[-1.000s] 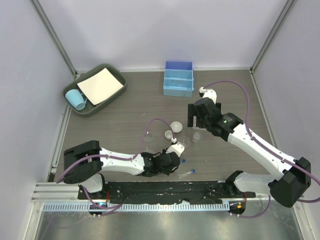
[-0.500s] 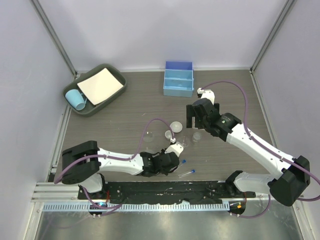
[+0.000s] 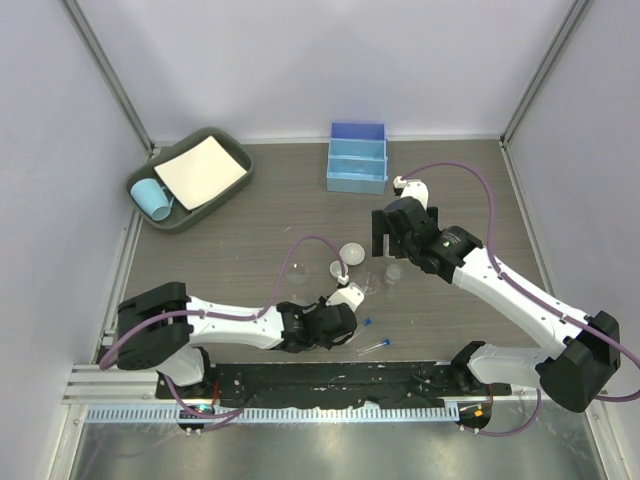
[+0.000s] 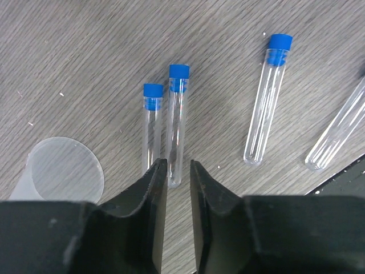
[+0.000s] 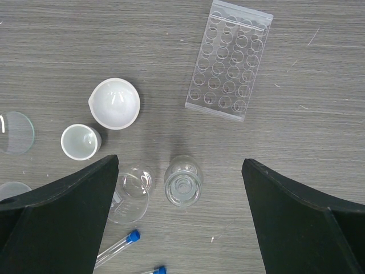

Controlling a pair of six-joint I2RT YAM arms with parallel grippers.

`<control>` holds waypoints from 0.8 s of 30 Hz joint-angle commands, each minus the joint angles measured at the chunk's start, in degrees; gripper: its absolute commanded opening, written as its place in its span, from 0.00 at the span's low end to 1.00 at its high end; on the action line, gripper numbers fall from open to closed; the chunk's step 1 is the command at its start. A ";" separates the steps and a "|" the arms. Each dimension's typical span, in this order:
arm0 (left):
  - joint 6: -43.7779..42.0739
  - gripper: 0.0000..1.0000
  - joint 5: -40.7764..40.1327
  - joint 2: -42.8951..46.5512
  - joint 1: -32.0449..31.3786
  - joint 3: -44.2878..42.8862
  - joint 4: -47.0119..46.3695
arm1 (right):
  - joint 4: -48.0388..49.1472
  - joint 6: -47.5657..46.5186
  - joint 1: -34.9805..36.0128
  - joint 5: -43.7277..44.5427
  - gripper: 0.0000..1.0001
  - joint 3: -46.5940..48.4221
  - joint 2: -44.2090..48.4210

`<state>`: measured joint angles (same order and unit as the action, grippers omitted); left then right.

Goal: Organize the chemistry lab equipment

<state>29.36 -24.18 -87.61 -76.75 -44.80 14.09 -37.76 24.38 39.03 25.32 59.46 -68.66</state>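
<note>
- Left gripper (image 4: 178, 165): jaws are standing narrowly parted, flanking the rounded end of a blue-capped tube (image 4: 177, 114) that is lying at frame centre; no grip is showing.
- Right gripper (image 5: 179, 161): jaws are gaping wide, holding nothing, and hovering over the flask (image 5: 183, 185) at lower centre.
- Tube rack (image 5: 229, 60): lying flat at upper right.

The grey wood-grain worktop (image 3: 250, 230) bears blue-capped clear tubes (image 4: 176, 125) near its near edge, a light-blue divided box (image 3: 357, 158) at its far edge.
</note>
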 commanded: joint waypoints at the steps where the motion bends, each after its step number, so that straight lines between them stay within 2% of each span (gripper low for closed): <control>1: -0.19 0.28 -1.92 -1.68 -0.15 -1.70 -0.03 | 1.37 0.76 0.44 0.25 0.96 0.92 0.46; 17: 0.34 0.34 0.71 -5.20 0.46 -0.64 -2.75 | 1.46 0.67 0.53 0.61 0.95 0.66 0.11; 19: 0.43 0.30 1.07 -5.99 0.55 -0.73 -3.10 | 1.46 0.67 0.61 0.52 0.95 0.66 0.11; 24: 0.43 0.06 1.33 -6.61 0.55 -0.99 -2.84 | 1.46 0.67 0.79 0.52 0.96 0.39 0.46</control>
<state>29.41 -24.27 -92.29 -76.42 -45.87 9.91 -37.76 24.38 39.31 25.34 59.46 -68.66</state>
